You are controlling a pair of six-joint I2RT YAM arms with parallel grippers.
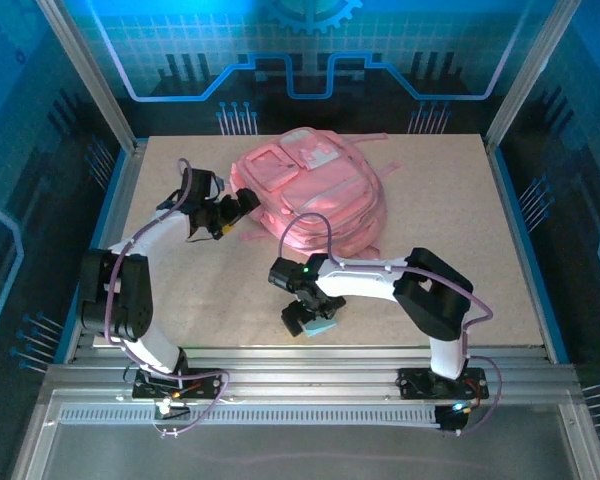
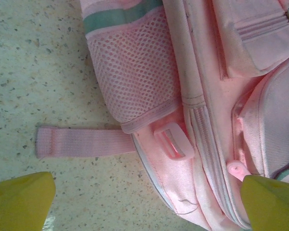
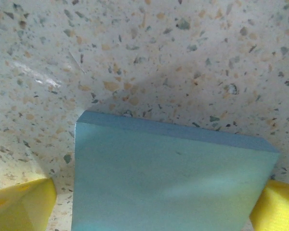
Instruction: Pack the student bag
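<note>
Lower centre, top view: right gripper (image 1: 310, 320) spread wide, straddling a flat blue block (image 3: 168, 178) on the table (image 1: 460, 230), not clamped on it. Left of centre: left gripper (image 1: 237, 214) wide open, empty, at the side of the student bag (image 1: 320, 195). Bag lies upper centre.

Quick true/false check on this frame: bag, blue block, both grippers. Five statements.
1. The student bag lies on the table with its front pockets facing up. True.
2. The right gripper is shut on the blue block. False: its jaws are open, with one finger on each side of the block.
3. The left gripper is open at the bag's side, by the mesh side pocket. True.
4. The blue block is inside the bag. False: it lies on the table, nearer the arm bases than the bag.
5. The left gripper holds the strap. False: the strap lies flat on the table, ungripped.
</note>
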